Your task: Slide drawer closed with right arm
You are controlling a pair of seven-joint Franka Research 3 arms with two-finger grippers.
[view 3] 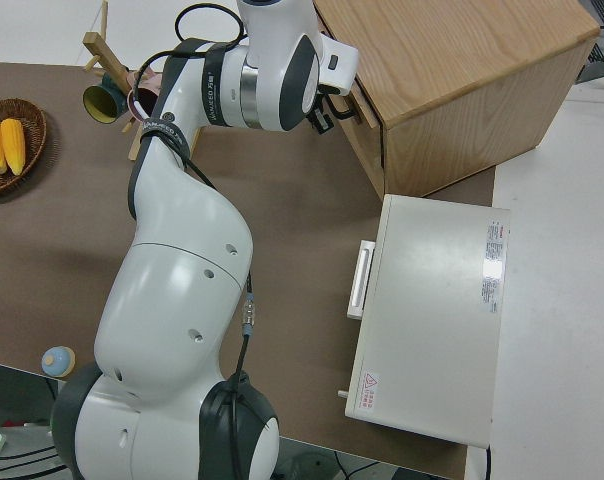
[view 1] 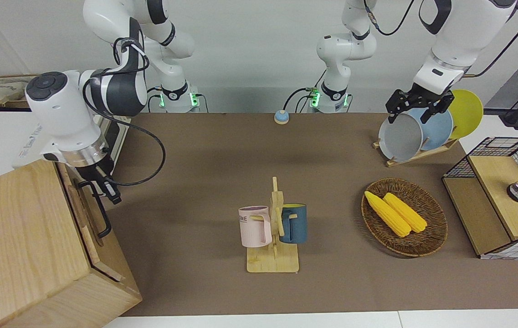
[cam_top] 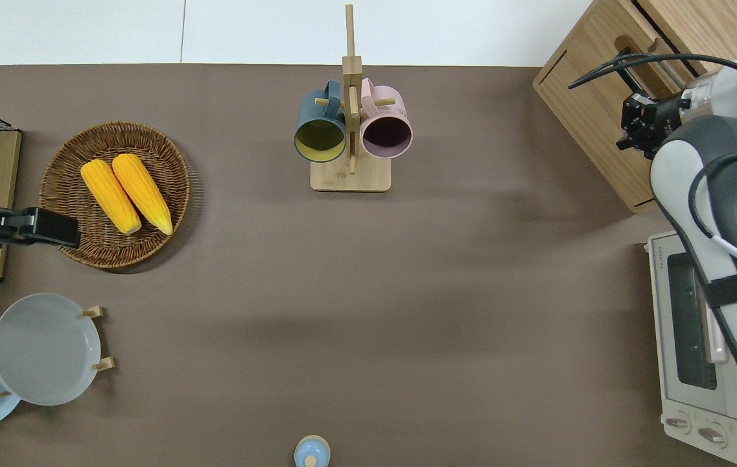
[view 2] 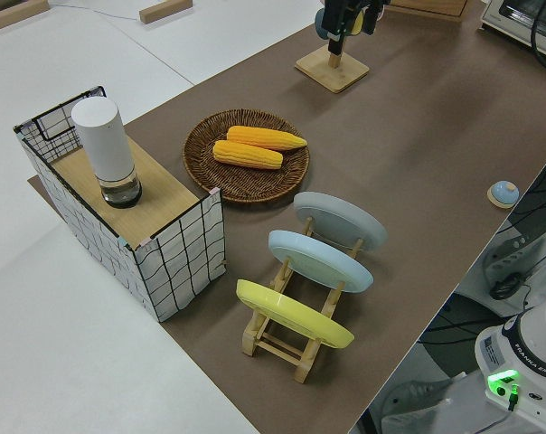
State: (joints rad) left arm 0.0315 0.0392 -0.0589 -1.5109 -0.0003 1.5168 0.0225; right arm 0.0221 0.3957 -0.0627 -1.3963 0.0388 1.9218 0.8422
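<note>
The right arm (view 1: pixel 65 118) is bending down at the bench's end; its gripper (view 1: pixel 106 189), whose grip I cannot tell, is just beside the drawer (view 1: pixel 86 214) handle (view 1: pixel 97 212).

Both arms are showing glossy white shells with dark-grey joint bands, the right arm (view 1: pixel 65 120) trailing a looping black cable past a silver wrist ring, and green lights are glowing at the bases.

A brown table (cam_top: pixel 446 292) carries a mug rack (cam_top: pixel 350 175) mid-way, with a corn basket (cam_top: pixel 76 243), plate rack (cam_top: pixel 97 337), wire shelf box (view 1: pixel 491 228), cabinet (view 1: pixel 26 246), toaster oven (cam_top: pixel 699 402) and small blue bell (cam_top: pixel 311 452) around it.
</note>
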